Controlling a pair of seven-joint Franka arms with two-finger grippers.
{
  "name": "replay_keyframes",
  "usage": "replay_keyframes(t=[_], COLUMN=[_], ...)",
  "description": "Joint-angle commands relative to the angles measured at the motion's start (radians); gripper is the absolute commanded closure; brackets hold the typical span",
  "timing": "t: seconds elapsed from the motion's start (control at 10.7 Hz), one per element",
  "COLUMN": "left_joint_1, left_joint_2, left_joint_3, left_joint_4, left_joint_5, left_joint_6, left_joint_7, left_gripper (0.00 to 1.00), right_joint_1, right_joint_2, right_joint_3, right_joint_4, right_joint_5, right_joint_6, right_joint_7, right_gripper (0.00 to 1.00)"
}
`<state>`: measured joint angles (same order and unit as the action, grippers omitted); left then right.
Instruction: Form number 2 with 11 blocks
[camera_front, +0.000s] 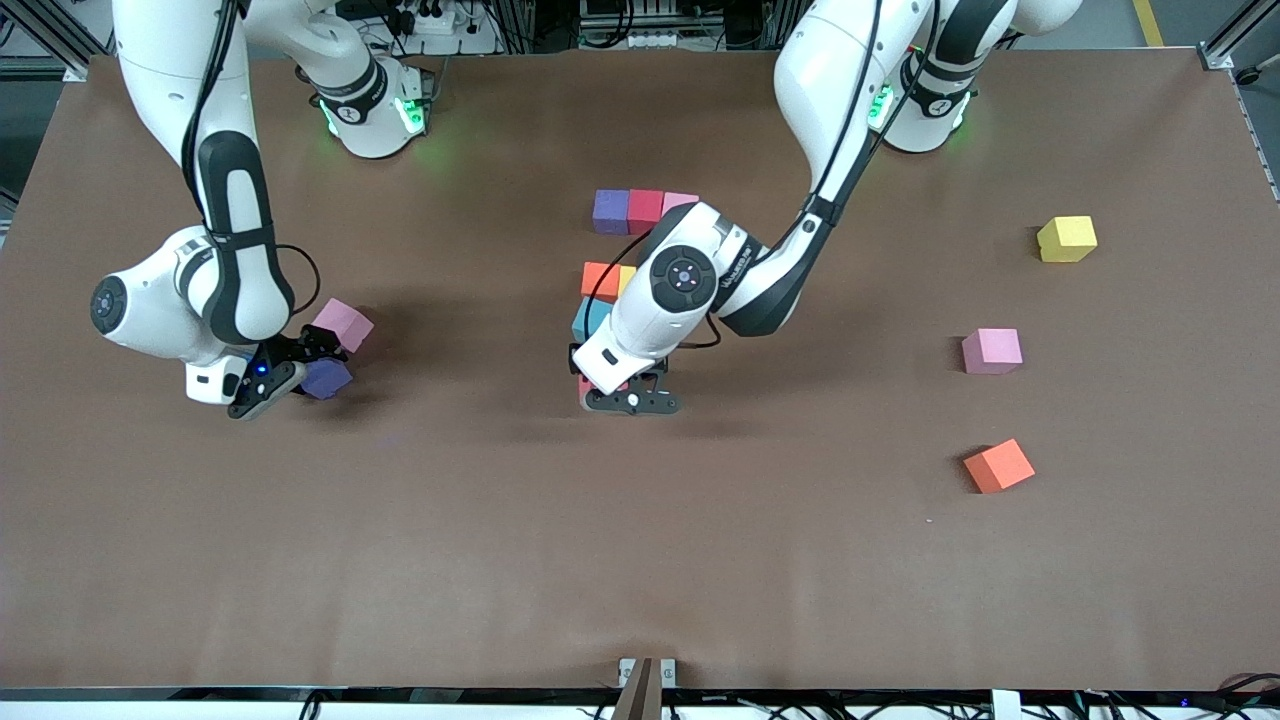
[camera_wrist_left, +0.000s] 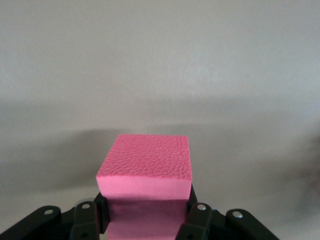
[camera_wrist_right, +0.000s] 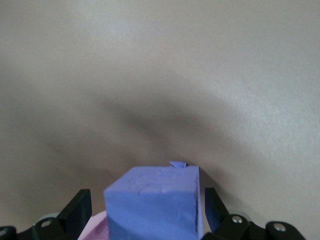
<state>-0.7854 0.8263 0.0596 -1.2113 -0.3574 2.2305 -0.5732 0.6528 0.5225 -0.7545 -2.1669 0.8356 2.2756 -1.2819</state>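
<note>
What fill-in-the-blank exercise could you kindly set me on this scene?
1. The left gripper is shut on a ___ block.
2. The right gripper stands ___ around the purple block.
3. Of three loose blocks toward the left arm's end of the table, the one nearest the front camera is ___.
Missing words: pink; open; orange.

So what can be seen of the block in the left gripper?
The block is a bright pink cube of matte, pebbled foam, with clean edges and no visible damage. The left gripper is shut on it, its black fingers pressing two opposite side faces. In the left wrist view it sits level, top face showing. In the front view the arm's wrist hides nearly all of it, low beside the partly built number 2.
</note>
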Motion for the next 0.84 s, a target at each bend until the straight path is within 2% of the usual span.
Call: replay_keyframes(t=[0.0, 0.28, 0.37, 0.47, 0.65, 0.75], left_joint_1=[0.052, 0.11, 0.115, 0.118, 0.129, 0.15], left_joint_2=[-0.068, -0.142, -0.144, -0.145, -0.17, -0.188], left_joint_3=[0.006, 0.0, -0.001, -0.001, -0.001, -0.003], left_joint_4=[-0.013, -0.019, -0.019, -0.017, -0.019, -0.022], left_joint_5=[-0.005, 0.012, 0.009, 0.005, 0.001, 0.001], left_joint_6=[-0.075, -0.127, -0.127, -0.127, -0.132, -0.152], left_joint_7=[-0.002, 0.01, 0.016, 0.019, 0.016, 0.018], left_gripper=[0.46, 0.46, 0.46, 0.45, 0.45, 0.45], right_joint_1=[-0.004, -0.016, -0.018, -0.019, -0.031, -0.033], right_joint_2=[-0.004, -0.003, -0.002, 0.007, 0.025, 0.031], right_joint_3=[0.0, 0.015, 0.02, 0.02, 0.02, 0.02], right_joint_4=[0.001, 0.001, 0.001, 0.002, 0.01, 0.012], right_joint_5=[0.023, 0.025, 0.028, 0.031, 0.055, 0.074], right_joint_6=[-0.002, 0.002, 0.002, 0.004, 0.002, 0.002], right_joint_7=[-0.017, -0.017, -0.019, -0.033, -0.075, -0.094], right_gripper=[0.0, 0.0, 0.1, 0.14, 0.0, 0.02])
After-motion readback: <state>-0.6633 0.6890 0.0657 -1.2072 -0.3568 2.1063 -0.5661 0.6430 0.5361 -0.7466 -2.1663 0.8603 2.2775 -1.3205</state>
